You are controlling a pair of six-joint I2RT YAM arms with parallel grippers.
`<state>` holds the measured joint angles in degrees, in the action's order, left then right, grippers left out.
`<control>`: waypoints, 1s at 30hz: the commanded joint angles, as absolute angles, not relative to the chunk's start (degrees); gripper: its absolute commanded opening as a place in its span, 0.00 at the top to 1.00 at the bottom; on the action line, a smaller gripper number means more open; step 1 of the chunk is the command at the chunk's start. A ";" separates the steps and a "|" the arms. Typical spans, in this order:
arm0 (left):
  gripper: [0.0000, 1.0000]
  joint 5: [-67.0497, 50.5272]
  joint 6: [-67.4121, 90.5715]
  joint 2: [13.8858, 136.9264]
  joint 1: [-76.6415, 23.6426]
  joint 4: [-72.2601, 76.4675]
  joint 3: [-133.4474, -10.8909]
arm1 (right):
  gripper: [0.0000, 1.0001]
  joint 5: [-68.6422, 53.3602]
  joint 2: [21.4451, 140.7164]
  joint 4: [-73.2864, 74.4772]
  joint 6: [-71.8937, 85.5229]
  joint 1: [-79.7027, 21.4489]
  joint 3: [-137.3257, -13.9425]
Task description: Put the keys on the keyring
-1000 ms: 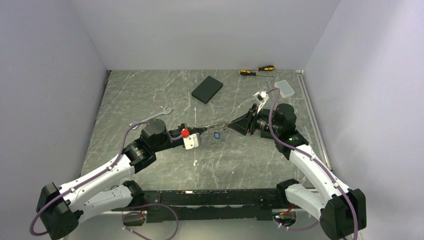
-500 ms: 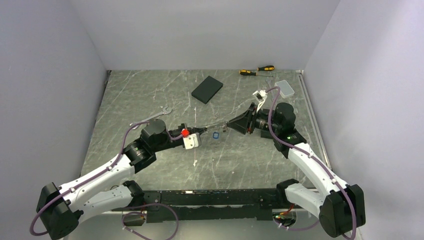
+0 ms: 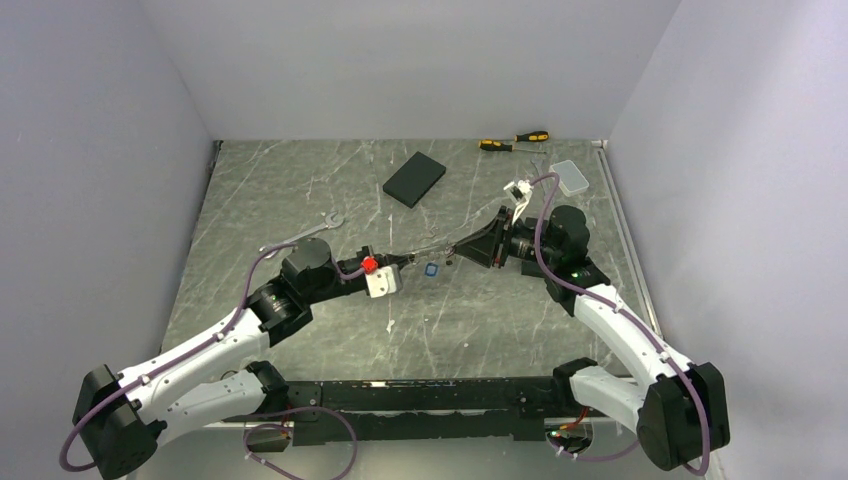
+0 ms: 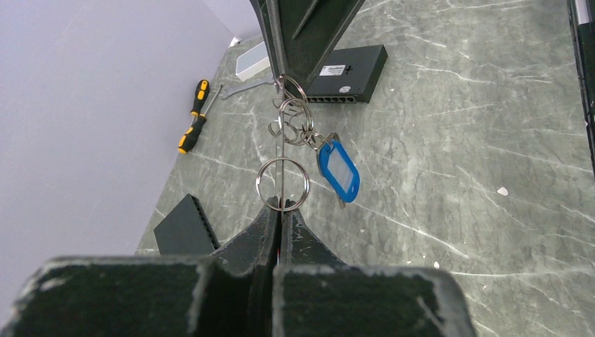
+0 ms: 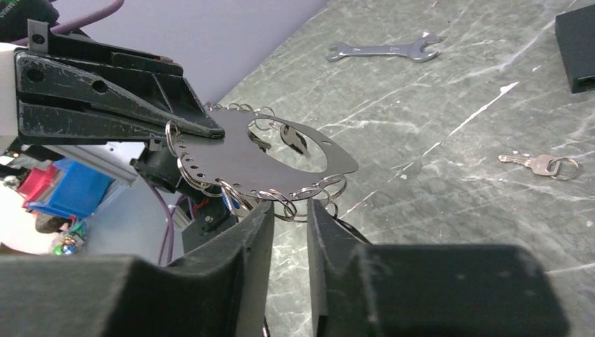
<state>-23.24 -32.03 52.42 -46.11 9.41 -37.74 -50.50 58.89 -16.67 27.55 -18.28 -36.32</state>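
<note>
The keyring is a flat silver oval plate with small split rings along its rim, held upright above the table. My left gripper is shut on one end of it; in the left wrist view the plate is edge-on, a thin line. A key with a blue tag hangs from one of its rings. My right gripper is at the opposite end, jaws a narrow gap apart, with small split rings between the tips. One loose silver key lies on the table.
A silver wrench lies left of centre. A black box sits at the back, with two yellow-handled screwdrivers by the rear wall. A clear plastic case is at the back right.
The right gripper's jaws have narrowed around the small rings and it has edged slightly toward the keyring. The left gripper has stayed shut and still.
</note>
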 commanded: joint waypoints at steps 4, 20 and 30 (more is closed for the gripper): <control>1.00 -24.26 -31.29 51.32 -46.22 14.52 -38.32 | 0.89 -52.10 57.97 -22.07 28.99 -18.06 -36.29; 1.00 -22.87 -31.46 51.74 -46.23 14.08 -38.58 | 1.00 -50.05 54.05 -13.55 24.69 -18.06 -38.27; 1.00 -22.06 -31.29 52.46 -46.23 13.71 -38.96 | 1.00 -51.99 52.23 -13.50 24.13 -18.06 -38.56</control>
<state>-22.59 -31.86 52.45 -46.00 10.00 -37.74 -50.06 53.63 -12.38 25.30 -18.04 -36.27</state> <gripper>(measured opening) 0.025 0.035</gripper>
